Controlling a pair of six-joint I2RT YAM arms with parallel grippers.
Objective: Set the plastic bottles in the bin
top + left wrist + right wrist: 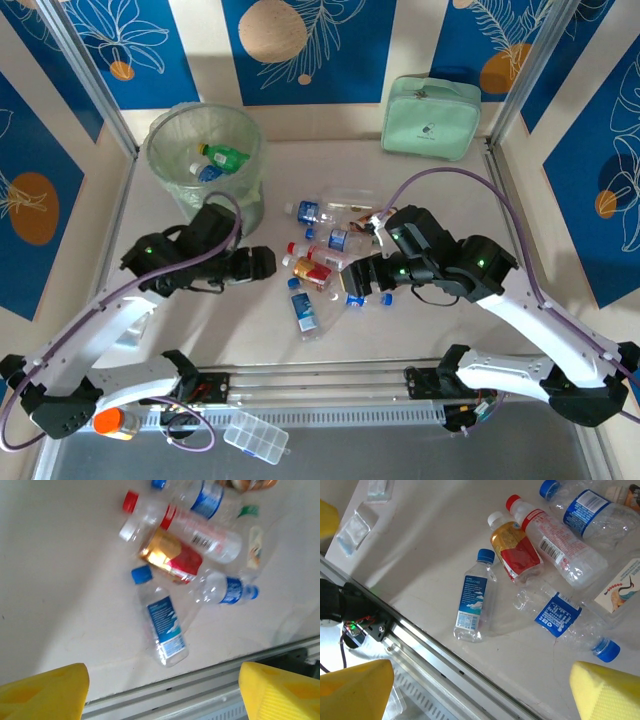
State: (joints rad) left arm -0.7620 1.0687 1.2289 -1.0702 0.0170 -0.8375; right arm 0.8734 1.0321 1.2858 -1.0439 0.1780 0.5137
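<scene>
Along the near edge of the tabletop [250,330], an orange-capped jar [110,422] sits at 7 o'clock, with a clear compartment box [256,438] beside it toward 6 o'clock. Past the rail, the left tool [162,692] hangs with its yellow fingers [45,692] spread wide and nothing between them. It faces a blue-capped bottle [164,622] with a blue label that lies on its side a little apart from the rest. The right tool [480,692] is likewise open and empty, at about 3 o'clock of that bottle. At the centre the other plastic bottles lie in a loose heap: a white-capped bottle [515,552] with a gold-and-red label, a red-capped bottle [555,542] just beside it, and a crushed bottle [565,617] with a blue cap. Farther off, at 10 o'clock, the bin [165,150] stands upright with a green bottle [225,156] already inside. A mint-green case [430,118] stands by the back wall at 1 o'clock.
</scene>
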